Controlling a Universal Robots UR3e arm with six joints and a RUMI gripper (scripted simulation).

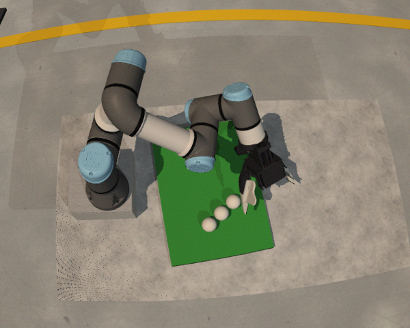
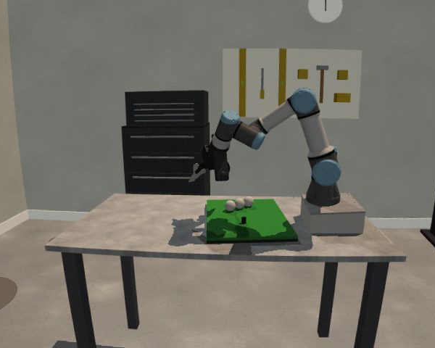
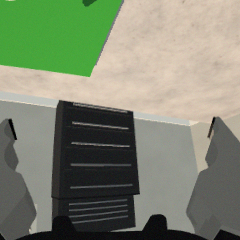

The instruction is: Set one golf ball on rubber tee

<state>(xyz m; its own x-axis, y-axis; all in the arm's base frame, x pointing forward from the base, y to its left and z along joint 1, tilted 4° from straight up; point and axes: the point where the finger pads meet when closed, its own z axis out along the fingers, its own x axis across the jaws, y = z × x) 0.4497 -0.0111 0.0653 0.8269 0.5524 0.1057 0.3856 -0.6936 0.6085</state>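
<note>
My gripper (image 1: 268,186) is wide open, empty, above the mat (image 1: 198,247) edge. Three golf balls (image 1: 221,212) lie in a diagonal row (touching or nearly). Tee (image 2: 243,219) stands upright.
</note>
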